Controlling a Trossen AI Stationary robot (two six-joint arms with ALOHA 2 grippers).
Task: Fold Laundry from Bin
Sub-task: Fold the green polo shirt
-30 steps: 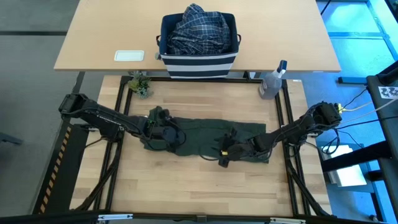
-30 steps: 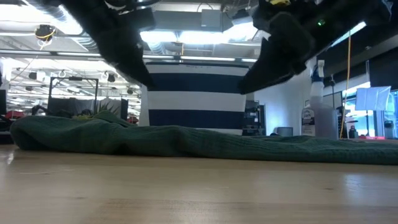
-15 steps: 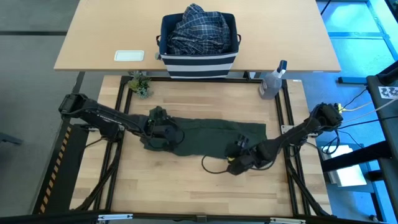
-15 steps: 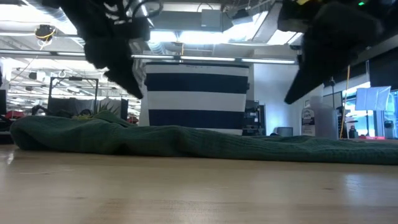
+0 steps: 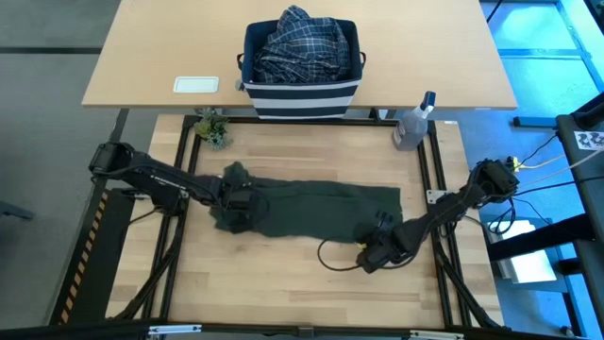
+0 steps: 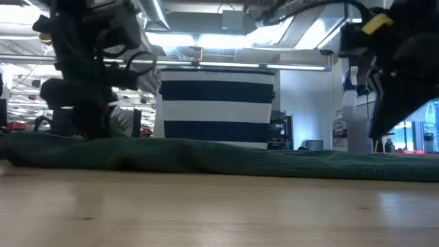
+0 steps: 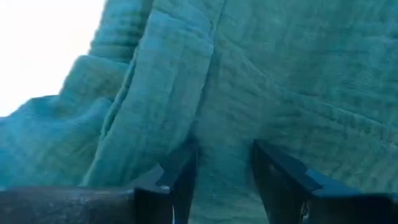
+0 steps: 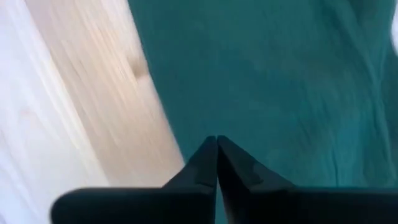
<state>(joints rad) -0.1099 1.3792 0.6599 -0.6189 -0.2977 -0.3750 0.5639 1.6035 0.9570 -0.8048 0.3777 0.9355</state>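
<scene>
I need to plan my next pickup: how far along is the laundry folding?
Early. One dark olive-green garment is out, lying in a narrow strip on the wooden worktable, folded lengthwise. The left claw is open against its bunched end; the right claw is shut, empty, at its near edge. The plaid shirt waits in the navy striped fabric bin.

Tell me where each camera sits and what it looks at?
High view: overhead, looking down; both arms, green garment, bin.
Low view: table height, looking across; garment, bin, both arms.
Left wrist view: on left arm; left gripper on garment.
Right wrist view: on right arm; shut right gripper, garment edge, table.
All share the garment.
</scene>
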